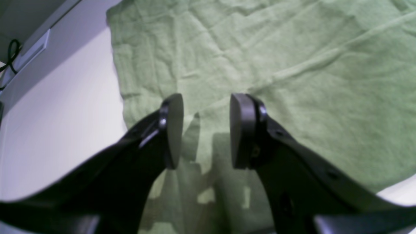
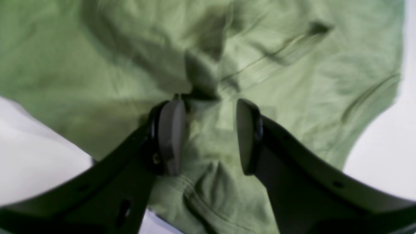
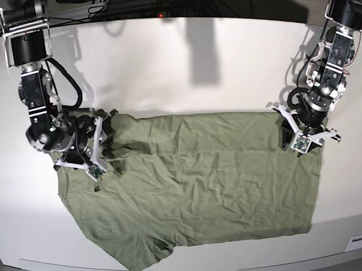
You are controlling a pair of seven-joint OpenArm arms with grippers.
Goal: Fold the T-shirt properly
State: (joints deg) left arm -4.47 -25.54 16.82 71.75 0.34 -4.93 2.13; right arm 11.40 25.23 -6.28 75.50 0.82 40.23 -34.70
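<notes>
The T-shirt (image 3: pixel 195 183) is a plain sage-green one, heavily creased, spread nearly flat across the white bench (image 3: pixel 166 70). In the base view its body runs as a broad band from left to right, with one straight edge near the right side and a short sleeve poking out at the lower left. The cloth is bunched and rumpled at the upper left, where shadowed folds gather. The right claw (image 2: pixel 208 136) sits over that bunched part: in the right wrist view its two dark fingers (image 2: pixel 170 136) stand parted with green cloth showing in the gap between them, a seamed hem lying just beneath, and nothing pinched, so it is released. The left claw (image 1: pixel 206 130) hangs over the shirt's upper right corner in the base view; from the left wrist view its fingers (image 1: pixel 240 130) are likewise spread apart, with wrinkled fabric and their own shadows seen between them, and the shirt's edge against bare bench just beside the left finger. It too grips nothing. The left claw does not touch the cloth; whether the right claw touches it cannot be told.
</notes>
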